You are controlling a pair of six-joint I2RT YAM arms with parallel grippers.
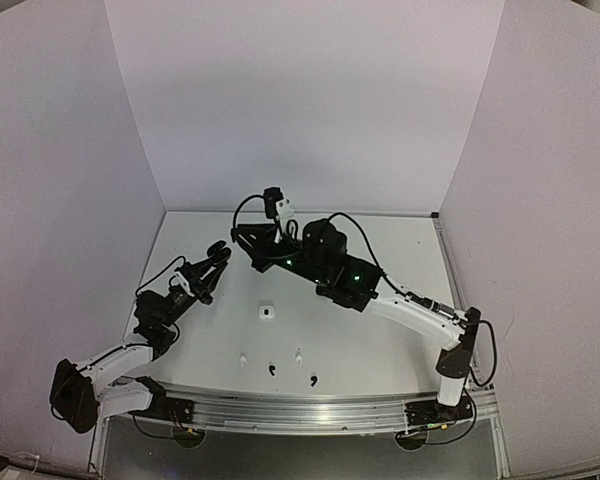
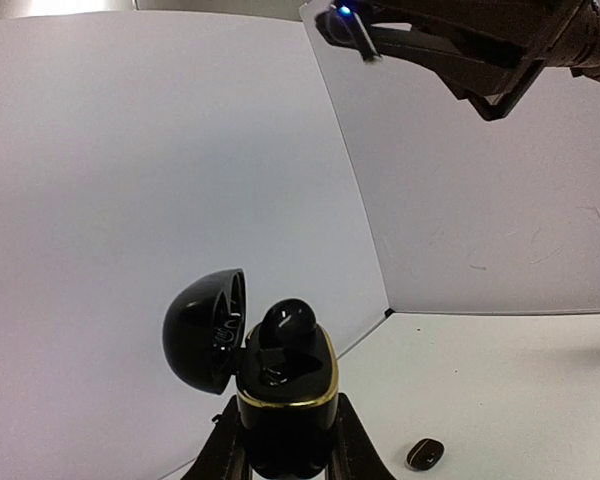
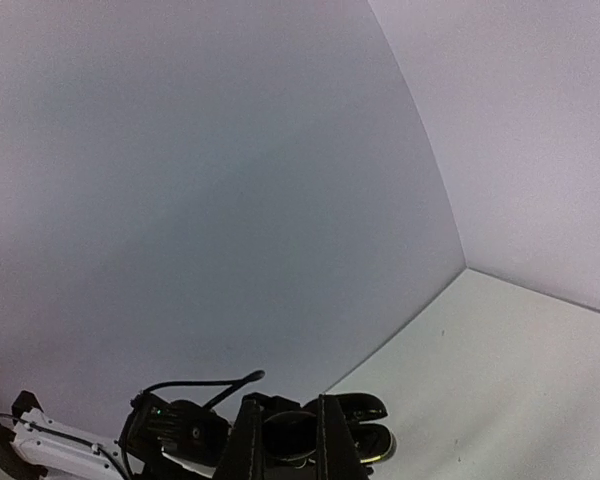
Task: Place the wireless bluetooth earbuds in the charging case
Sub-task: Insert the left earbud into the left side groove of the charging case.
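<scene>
My left gripper is shut on a black charging case with a gold rim, held off the table. Its lid hangs open to the left, and one black earbud sits in it, sticking up above the rim. My right gripper is shut on another black earbud, just right of the case and apart from it. From above, the two grippers face each other over the back left part of the table. Two white earbuds and two black ones lie near the front edge.
A small white case stands on the table in front of the grippers. A small dark oval object lies on the table beyond the held case. White walls enclose the left, back and right sides. The right arm hangs over the left gripper.
</scene>
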